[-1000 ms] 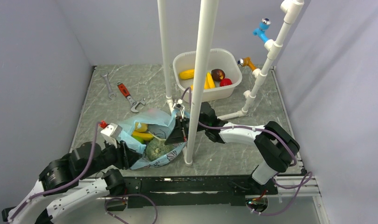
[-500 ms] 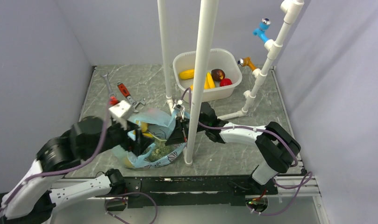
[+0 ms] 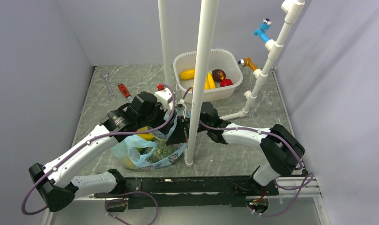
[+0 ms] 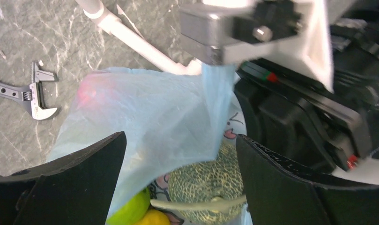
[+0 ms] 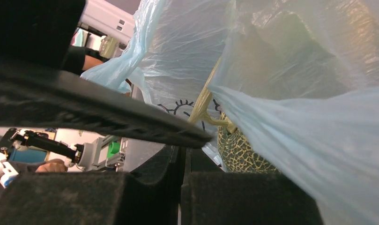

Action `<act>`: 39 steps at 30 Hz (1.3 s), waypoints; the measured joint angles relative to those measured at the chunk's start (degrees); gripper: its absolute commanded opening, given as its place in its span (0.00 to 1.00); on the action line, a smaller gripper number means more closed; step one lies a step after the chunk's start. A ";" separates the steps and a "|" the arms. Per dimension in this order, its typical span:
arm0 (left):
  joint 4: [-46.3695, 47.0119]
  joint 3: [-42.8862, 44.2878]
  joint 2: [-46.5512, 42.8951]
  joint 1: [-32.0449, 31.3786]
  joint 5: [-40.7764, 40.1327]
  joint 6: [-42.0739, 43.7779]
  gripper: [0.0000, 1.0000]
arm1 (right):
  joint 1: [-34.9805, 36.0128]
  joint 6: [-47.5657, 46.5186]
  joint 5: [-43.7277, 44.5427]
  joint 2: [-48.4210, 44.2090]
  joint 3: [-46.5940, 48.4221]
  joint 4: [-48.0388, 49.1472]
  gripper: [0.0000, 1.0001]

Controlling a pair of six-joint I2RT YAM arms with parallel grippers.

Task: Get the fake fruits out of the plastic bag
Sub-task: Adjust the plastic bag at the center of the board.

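Left end effector – jaws stood spread over the mouth of the plastic bag | right end effector – pinched the bag's raised edge | fake fruits lay inside the bag, on the tabletop

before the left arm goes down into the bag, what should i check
1. left gripper open: ok, jaws wide above the plastic bag.
2. bag mouth held up: ok, right gripper shut on its edge.
3. fruit in sight: ok, green netted fruit and yellow fruit show in the opening.
4. clear way down: not ok, a flap of bag lies between the jaws, partly over the fruit.
5. room beside the white pole: cannot tell.
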 measured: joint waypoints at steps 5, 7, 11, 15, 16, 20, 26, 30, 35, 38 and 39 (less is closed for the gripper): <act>6.47 -3.69 1.46 3.39 1.68 -0.55 0.58 | 0.04 0.15 -0.02 -0.02 -0.02 0.13 0.00; 8.55 -5.07 2.19 4.79 1.77 -1.31 0.50 | 0.22 0.33 0.00 -0.02 -0.02 0.50 0.00; 11.72 -7.30 4.52 10.71 2.03 -3.85 0.38 | 0.98 0.76 0.02 -0.02 -0.48 1.84 0.00; 13.22 -7.50 7.17 15.39 2.82 -5.77 0.37 | 2.64 1.79 -0.13 0.00 -1.44 3.87 0.00; 13.33 -7.50 7.67 15.91 2.91 -6.25 0.38 | 3.02 2.36 -0.20 0.00 -1.64 4.76 0.00; 13.44 -7.87 7.76 16.24 4.15 -6.82 0.49 | 3.41 2.82 0.28 -0.02 -1.60 5.77 0.00; 10.36 -11.21 0.31 16.24 5.86 -6.82 0.99 | 1.73 2.78 3.17 -0.09 2.21 3.67 0.00; 6.69 -11.23 -8.26 16.28 6.91 -6.73 0.99 | 0.22 3.17 4.61 -1.68 3.72 3.65 0.00; 0.85 -7.85 -15.61 16.28 7.32 -6.67 0.99 | 0.13 3.45 6.62 -5.31 3.87 2.93 0.00; -1.14 -5.99 -18.93 16.28 7.41 -6.69 0.99 | 0.20 2.93 8.61 -7.76 4.11 0.31 0.00; -1.95 -5.60 -20.63 16.28 7.72 -6.69 0.99 | 0.20 2.82 9.38 -8.68 4.31 -0.61 0.00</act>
